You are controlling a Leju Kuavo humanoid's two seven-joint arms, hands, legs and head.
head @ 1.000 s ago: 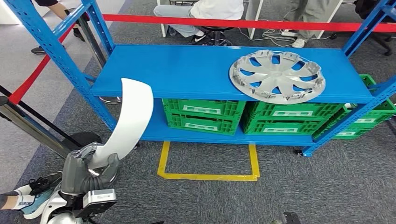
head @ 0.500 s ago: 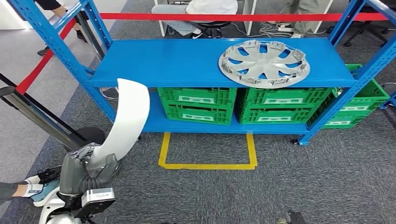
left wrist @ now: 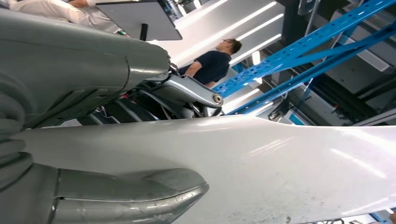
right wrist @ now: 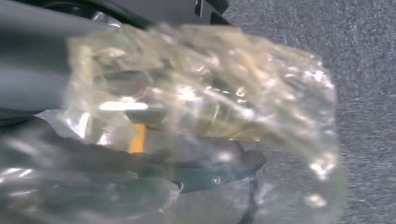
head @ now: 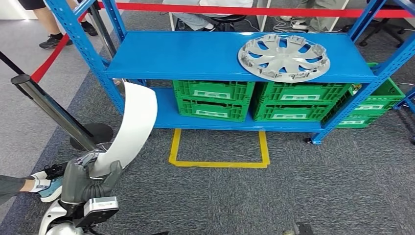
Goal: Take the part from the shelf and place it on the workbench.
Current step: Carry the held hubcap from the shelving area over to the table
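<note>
At lower left of the head view, one left hand (head: 93, 177), grey-covered, fingers wrapped around the base of one long curved white glossy panel (head: 133, 126) — the part, off the shelf and standing up out of the grip, its top end about level with the upper deck's front edge. Seen close in the left wrist view as well: the same white panel (left wrist: 261, 163) clamped between thick grey thumb and the darker fingers (left wrist: 187, 95) above it.

Ahead, one blue steel shelf rack (head: 195, 55) with two decks. On the upper deck, toward its right end, one round silver plastic hubcap (head: 284, 56) lying flat. On the lower deck, four green slotted plastic crates (head: 213, 100) in stacks of two, each with a pale label too small to read; more green crates (head: 377, 103) just past the right upright — number cannot be told.

On the grey carpet below the rack, one open rectangle of yellow floor tape (head: 218, 152). One red barrier strap (head: 254, 10) behind the rack.

In the right wrist view, right hand (right wrist: 42, 60) wrapped in crinkled clear plastic film (right wrist: 210, 112); finger state cannot be told. No readable writing anywhere.
</note>
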